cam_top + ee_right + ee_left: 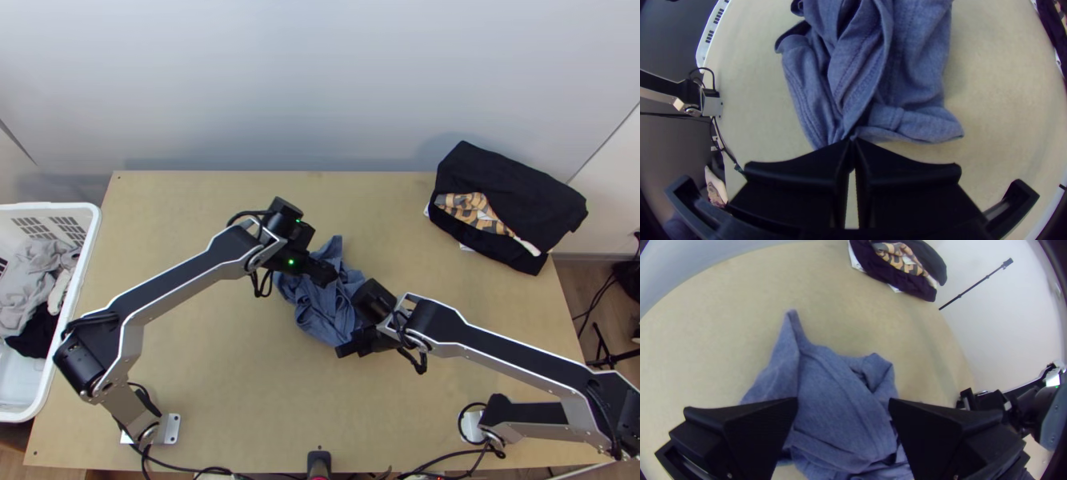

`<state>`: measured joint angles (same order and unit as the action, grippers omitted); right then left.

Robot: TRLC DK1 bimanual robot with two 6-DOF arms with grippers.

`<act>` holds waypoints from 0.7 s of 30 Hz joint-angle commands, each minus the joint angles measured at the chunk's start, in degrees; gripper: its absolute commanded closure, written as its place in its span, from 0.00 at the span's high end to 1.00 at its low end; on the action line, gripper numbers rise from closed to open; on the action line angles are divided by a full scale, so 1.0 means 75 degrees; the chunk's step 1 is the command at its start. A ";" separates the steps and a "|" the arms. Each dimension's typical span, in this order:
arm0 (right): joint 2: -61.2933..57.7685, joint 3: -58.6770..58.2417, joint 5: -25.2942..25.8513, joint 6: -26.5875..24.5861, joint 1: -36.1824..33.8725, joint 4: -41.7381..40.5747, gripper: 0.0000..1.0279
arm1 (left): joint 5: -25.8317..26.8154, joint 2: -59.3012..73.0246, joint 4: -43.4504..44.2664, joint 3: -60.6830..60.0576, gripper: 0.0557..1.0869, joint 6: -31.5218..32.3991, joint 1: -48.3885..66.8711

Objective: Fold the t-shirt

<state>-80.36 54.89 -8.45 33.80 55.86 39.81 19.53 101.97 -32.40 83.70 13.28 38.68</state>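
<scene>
The blue t-shirt (316, 308) lies bunched at mid-table, with rumpled folds and one pointed corner toward the table's far side. Over its upper part is my left gripper (320, 273); in the left wrist view the left gripper (843, 406) is open, with t-shirt cloth (835, 386) visible between and beyond its fingers. My right gripper (362, 342) is at the shirt's near right side. In the right wrist view the right gripper (852, 142) is shut on a gathered edge of the t-shirt (915, 58). The arms cover parts of the shirt from above.
A black garment pile with a patterned orange piece (516, 200) sits at the table's far right corner. At the left edge stands a white basket (90, 240) holding clothes. Bare wood (256, 384) lies between the arm bases.
</scene>
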 commanded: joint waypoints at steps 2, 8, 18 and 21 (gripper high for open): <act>0.0109 0.0052 -0.0034 0.0005 0.0006 0.0012 0.03 | -0.0776 0.0302 0.0149 -0.0145 0.82 -0.0528 0.0164; 0.0097 0.0064 -0.0046 -0.0007 0.0006 -0.0047 0.03 | -0.0858 0.0138 0.1109 -0.0684 0.03 -0.0716 0.0128; 0.0132 -0.0136 -0.0046 -0.0007 -0.0147 -0.0047 0.03 | -0.1092 0.0126 0.0992 -0.0449 0.03 -0.0247 -0.0645; 0.0191 -0.0159 -0.0046 -0.0007 -0.0182 -0.0047 0.03 | -0.1116 0.0044 0.0863 -0.0297 0.03 -0.0083 -0.1114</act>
<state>-79.40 54.35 -8.78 33.78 55.22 39.46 12.32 102.96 -24.95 79.96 10.11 35.75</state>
